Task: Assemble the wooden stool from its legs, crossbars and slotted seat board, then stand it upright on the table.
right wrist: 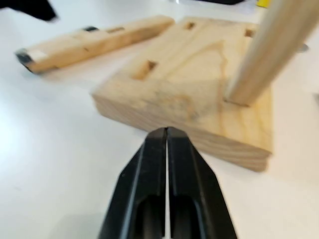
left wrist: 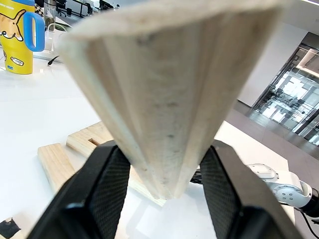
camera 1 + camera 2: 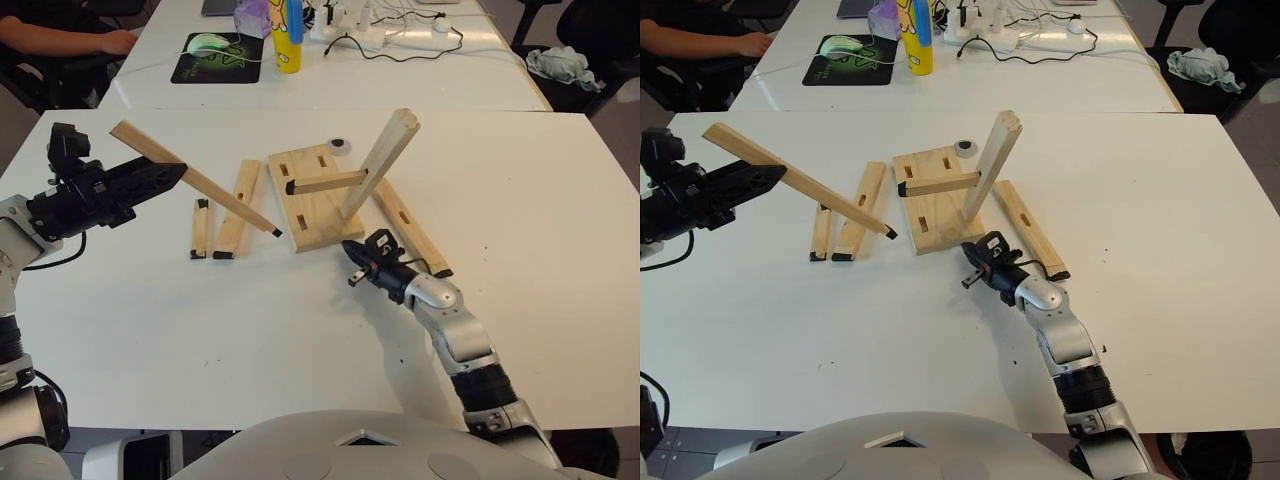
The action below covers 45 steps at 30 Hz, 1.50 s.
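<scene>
The slotted seat board (image 3: pixel 305 215) lies flat mid-table. One leg (image 3: pixel 382 160) stands tilted in it, with a crossbar (image 3: pixel 325 183) sticking out sideways from that leg. A second leg (image 3: pixel 410 228) lies on the table against the board's right side. My left gripper (image 3: pixel 168 173) is shut on a long leg (image 3: pixel 215 192), held slanting above the table with its black-tipped end low near the board. In the left wrist view this leg (image 2: pixel 169 99) sits between the fingers (image 2: pixel 99 184). My right gripper (image 1: pixel 166 130) is shut and empty, just in front of the board's near edge (image 1: pixel 189 124).
A long slotted piece (image 3: pixel 238 205) and a short crossbar (image 3: pixel 200 228) lie left of the board. A small round dark object (image 3: pixel 338 144) rests behind it. On the far table are a yellow bottle (image 3: pixel 288 35), a mouse pad (image 3: pixel 215 58) and cables.
</scene>
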Tool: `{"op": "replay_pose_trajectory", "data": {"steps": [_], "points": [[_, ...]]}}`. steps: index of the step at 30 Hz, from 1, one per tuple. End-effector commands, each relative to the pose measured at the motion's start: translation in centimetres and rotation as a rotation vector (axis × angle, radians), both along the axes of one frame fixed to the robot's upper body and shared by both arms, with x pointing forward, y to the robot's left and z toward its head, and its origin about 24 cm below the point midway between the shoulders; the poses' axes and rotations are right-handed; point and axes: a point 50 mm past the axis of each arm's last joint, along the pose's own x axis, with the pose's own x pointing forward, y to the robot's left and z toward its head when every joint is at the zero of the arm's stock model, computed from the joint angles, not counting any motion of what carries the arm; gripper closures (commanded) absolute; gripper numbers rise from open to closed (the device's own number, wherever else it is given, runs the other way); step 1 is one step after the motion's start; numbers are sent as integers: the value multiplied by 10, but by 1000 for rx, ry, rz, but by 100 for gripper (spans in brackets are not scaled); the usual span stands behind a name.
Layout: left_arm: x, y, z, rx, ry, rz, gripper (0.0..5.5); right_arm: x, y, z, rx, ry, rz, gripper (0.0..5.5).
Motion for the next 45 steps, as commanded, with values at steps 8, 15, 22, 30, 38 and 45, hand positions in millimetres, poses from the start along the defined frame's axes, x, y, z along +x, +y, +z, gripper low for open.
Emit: {"op": "replay_pose_trajectory", "data": {"steps": [8, 15, 22, 30, 38, 45], "points": [[9, -11, 1, -10, -11, -29, 343, 38, 33, 0, -76, -12, -205, 550], [11, -16, 0, -13, -17, -32, 343, 38, 38, -27, -270, 227, -179, 550], [2, -13, -1, 4, -36, 15, 343, 16, 16, -29, -431, 463, -160, 550], [-8, -15, -3, 10, -47, 57, 343, 4, -22, -45, -506, 606, -219, 550], [-8, -19, -10, -4, -35, 68, 343, 13, -16, -24, -234, 352, -162, 550], [-8, -18, -11, -12, -38, 67, 343, 4, -49, -17, -157, 319, -218, 550]]}}
